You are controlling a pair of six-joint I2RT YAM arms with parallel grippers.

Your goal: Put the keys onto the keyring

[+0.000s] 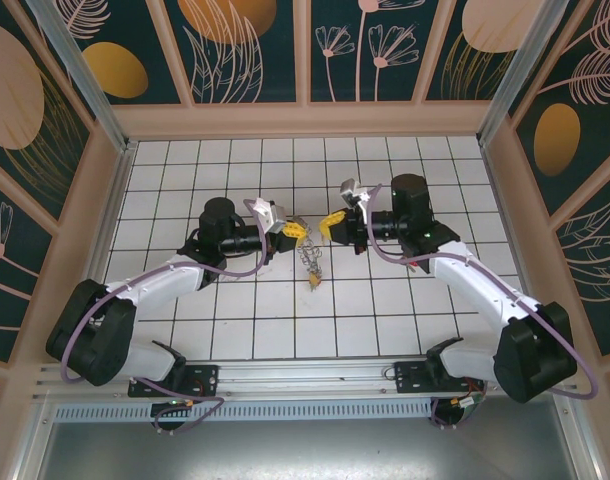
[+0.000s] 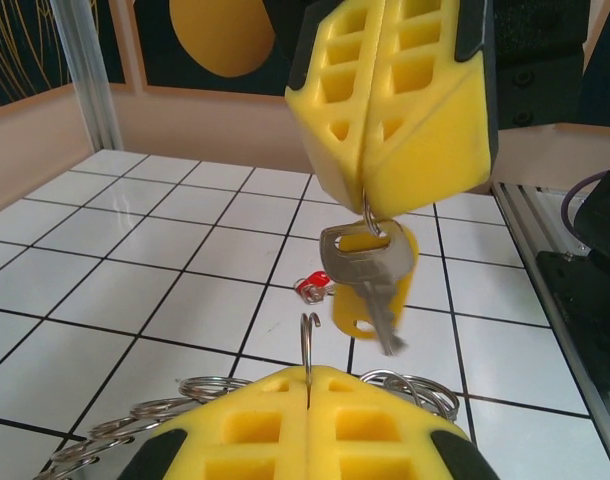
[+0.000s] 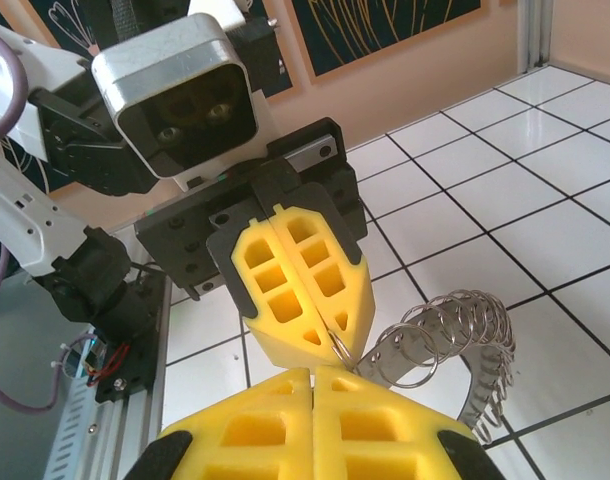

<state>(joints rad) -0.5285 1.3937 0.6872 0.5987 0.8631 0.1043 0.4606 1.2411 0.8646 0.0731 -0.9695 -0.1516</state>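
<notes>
**Loop may be missing the ring's open tip**

Both jaws are clenching. The left jaws are pinching the keyring (image 3: 410,345) wire. The right jaws, facing them, are gripping a small loop, its key (image 2: 370,285) dangling just beneath. Slight misalignment is risking a miss, dropping the key onto the desk (image 2: 135,260).

- Left arm (image 1: 160,285) reaches forward, then bends inward at the elbow, forearm level.
- Right arm (image 1: 475,285) mirrors it.
- Left gripper (image 1: 293,230) and right gripper (image 1: 332,226) face tip to tip, close but apart, each with its fingers pressed together.
</notes>
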